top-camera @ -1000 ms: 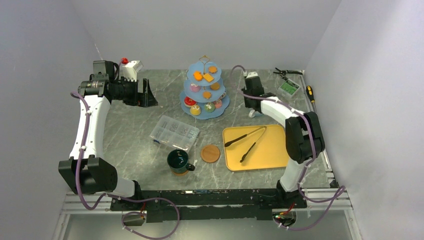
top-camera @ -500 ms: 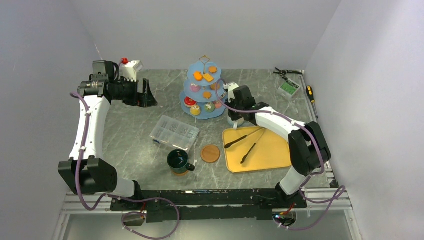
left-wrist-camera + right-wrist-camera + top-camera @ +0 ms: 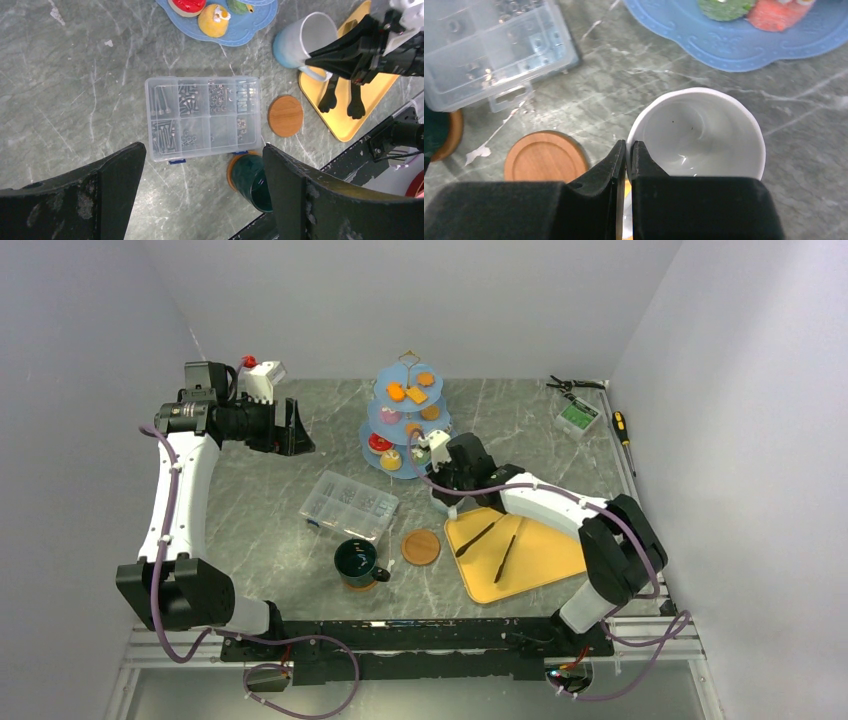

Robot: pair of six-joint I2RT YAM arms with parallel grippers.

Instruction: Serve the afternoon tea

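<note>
Right wrist: end effector (image 3: pixel 628 148) on white mug (image 3: pixel 696 131)

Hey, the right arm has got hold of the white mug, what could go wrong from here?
The right pincer pinches the white mug only at its handle side, so it may swing or slip. The mug is close to the yellow tray corner and the blue stand, so it may knock either. The wooden coaster is small; a landing could end off-centre.
</note>
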